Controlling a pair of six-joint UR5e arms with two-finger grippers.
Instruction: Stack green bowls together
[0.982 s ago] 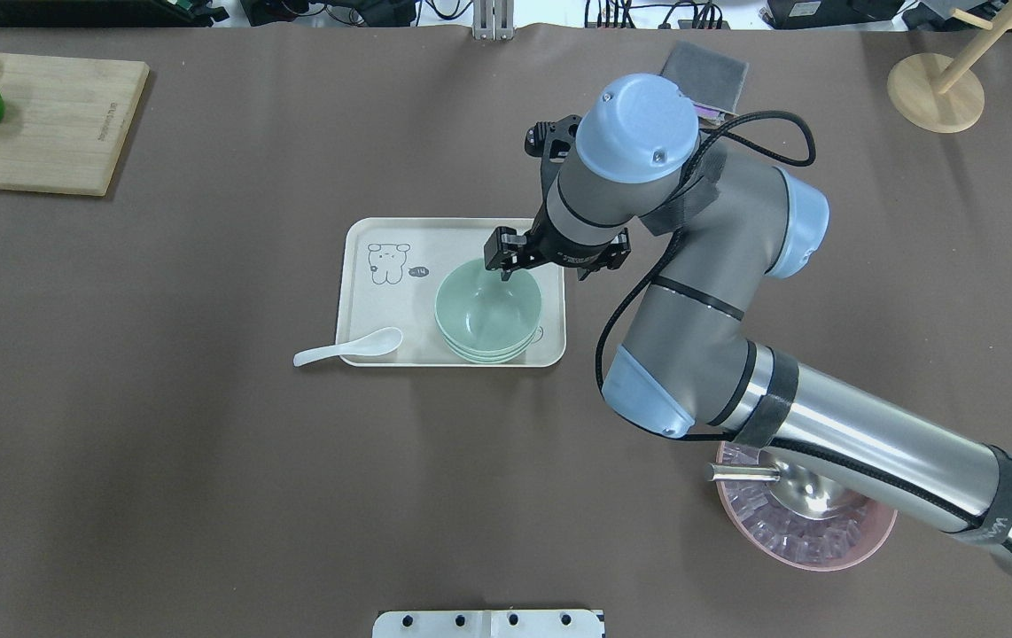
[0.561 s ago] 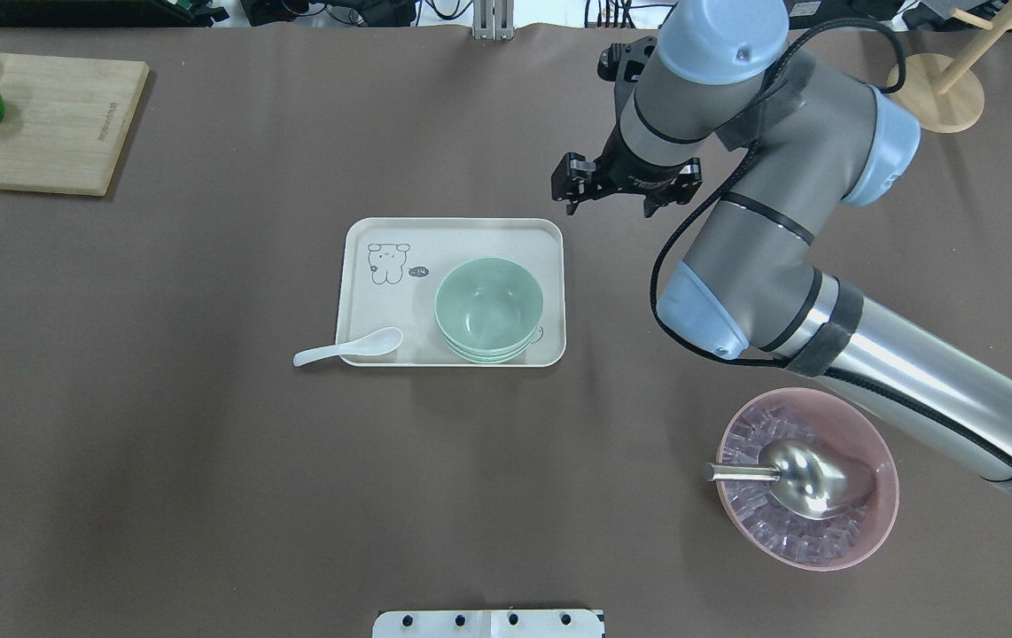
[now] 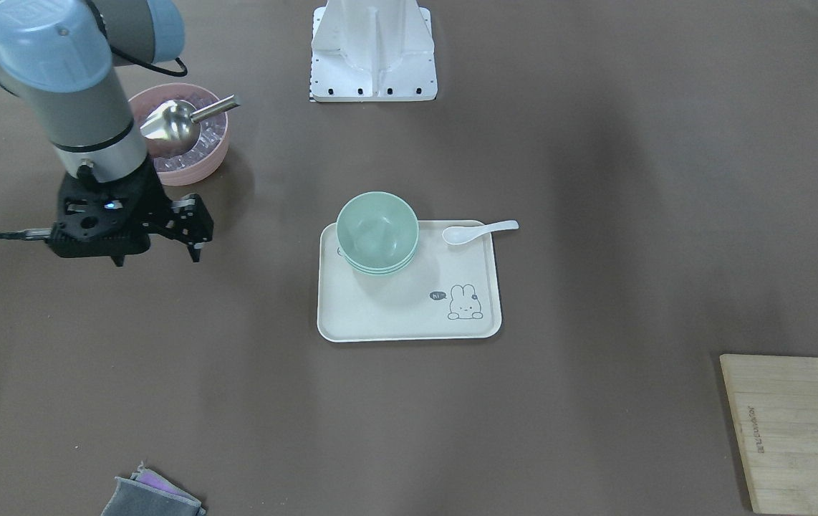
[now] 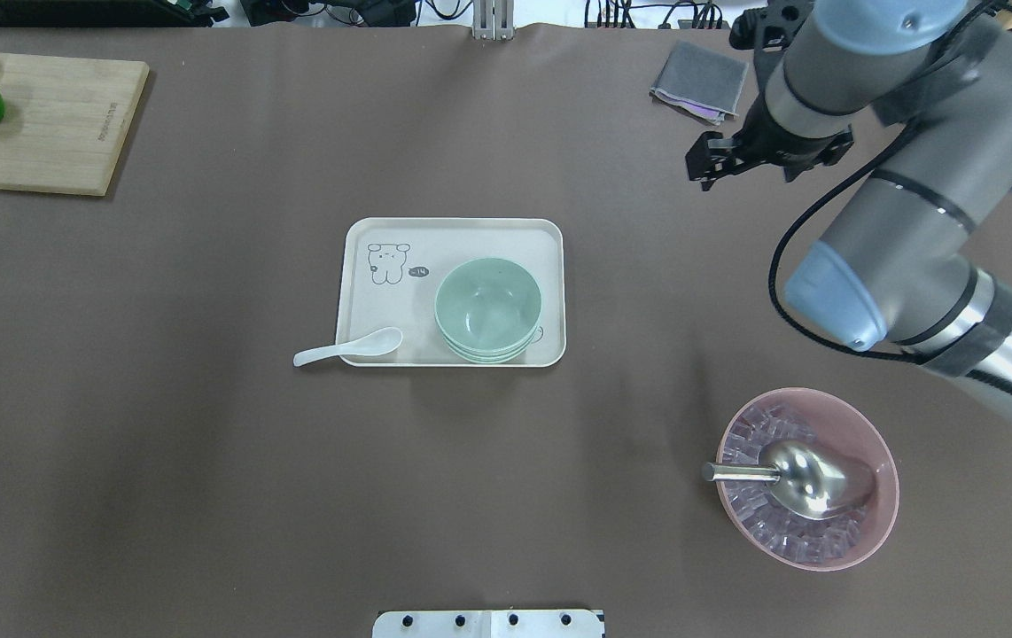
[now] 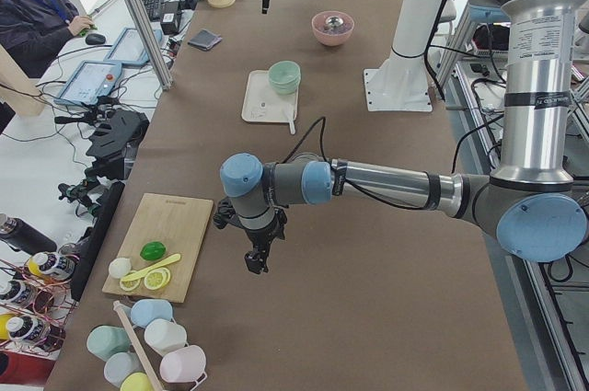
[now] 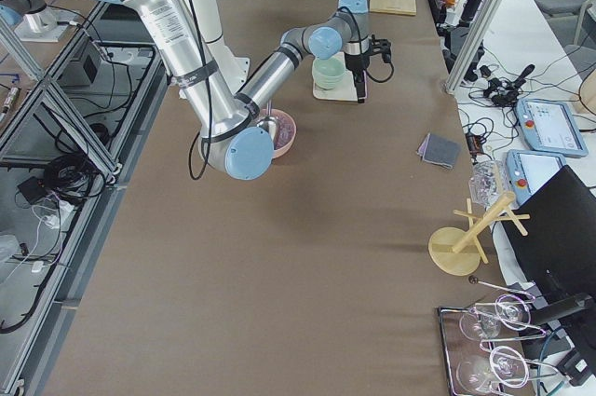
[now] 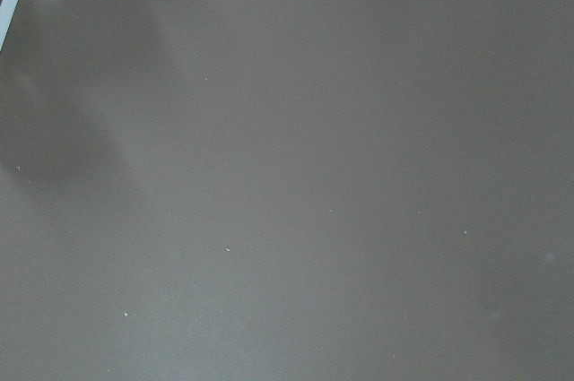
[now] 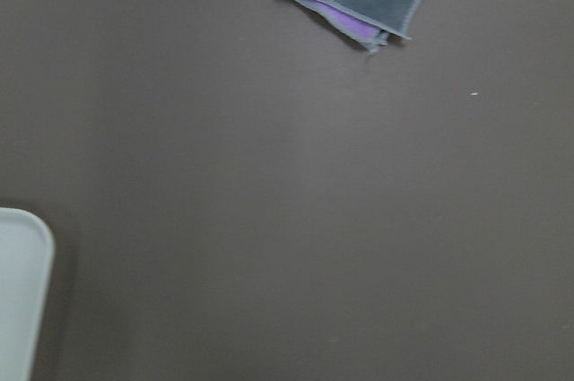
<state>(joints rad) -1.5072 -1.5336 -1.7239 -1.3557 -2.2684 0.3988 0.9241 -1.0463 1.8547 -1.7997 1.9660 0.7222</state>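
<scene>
The three green bowls sit nested in one stack on the right half of the cream tray; the stack also shows in the front view. My right gripper hangs empty above bare table, well to the right of and beyond the tray, with its jaws wide open; it also shows in the front view. My left gripper shows only in the left side view, near the cutting board, and is wide open. The left wrist view shows only table.
A white spoon lies across the tray's front left edge. A pink bowl with ice and a metal scoop stands front right. A grey cloth lies near my right gripper. A cutting board is far left, a wooden stand far right.
My right gripper has left the top bowl's rim, risen and moved away to the right and toward the table's far side. The bowls stay stacked on the tray.
</scene>
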